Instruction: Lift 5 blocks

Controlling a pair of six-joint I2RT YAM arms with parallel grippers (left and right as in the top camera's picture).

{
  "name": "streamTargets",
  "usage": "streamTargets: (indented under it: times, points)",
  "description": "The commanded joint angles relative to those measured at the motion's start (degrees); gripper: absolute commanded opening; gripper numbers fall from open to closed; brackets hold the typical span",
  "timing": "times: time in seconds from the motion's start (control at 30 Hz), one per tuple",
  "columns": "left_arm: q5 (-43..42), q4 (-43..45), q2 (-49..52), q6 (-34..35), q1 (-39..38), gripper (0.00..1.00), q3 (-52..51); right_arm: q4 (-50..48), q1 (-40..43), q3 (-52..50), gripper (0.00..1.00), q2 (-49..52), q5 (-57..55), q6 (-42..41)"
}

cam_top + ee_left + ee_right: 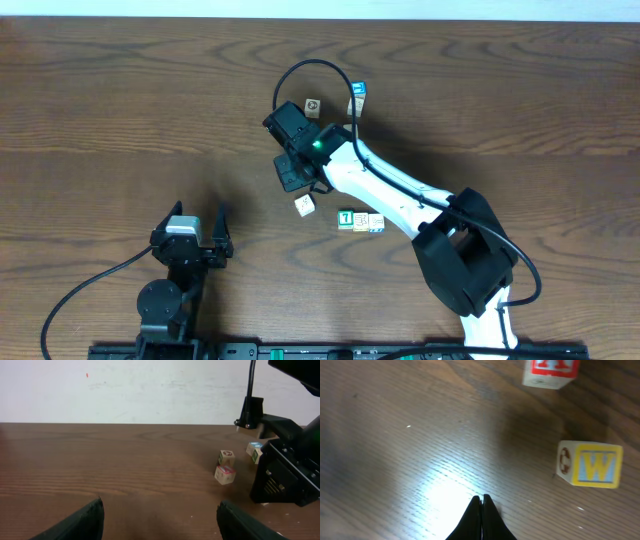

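Three blocks sit in a row: the green "T" cube [345, 218], a pale one [362, 221] and a blue-marked one [376, 225]. A cream block [305, 205] lies alone to their left. Farther back is a pale block with a round mark [313, 104] [226, 455]. My right gripper [284, 148] [481, 497] is shut on nothing, its tips some way above bare wood. A yellow "W" block [590, 464] lies to its right, apart from it. My left gripper [202, 215] [160, 515] is open and empty, raised at the front left.
A red "A" cube [551, 372] [225, 474] lies ahead of the right fingertips, hidden under the arm in the overhead view. A blue-topped cube [358, 92] [254, 450] sits at the back. The right arm's white link [390, 190] passes just above the row of three.
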State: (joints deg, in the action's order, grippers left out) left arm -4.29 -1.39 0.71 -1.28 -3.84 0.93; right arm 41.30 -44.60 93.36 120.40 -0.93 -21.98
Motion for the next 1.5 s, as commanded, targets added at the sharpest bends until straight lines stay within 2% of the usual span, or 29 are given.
streamTargets:
  times: [0.0,0.33,1.47]
  points:
    - [-0.98,-2.27,-0.04,0.31,0.28,0.73,-0.70,-0.15,-0.92,1.11,0.01,1.40,1.27,1.46]
    - [-1.01,-2.27,-0.04,0.31,0.28,0.73,-0.70,0.33,-1.29,0.96,0.01,4.50,1.49,1.22]
    - [-1.01,-2.27,-0.04,0.31,0.28,0.72,-0.70,13.90,-4.57,0.96,0.01,4.87,-0.74,-1.14]
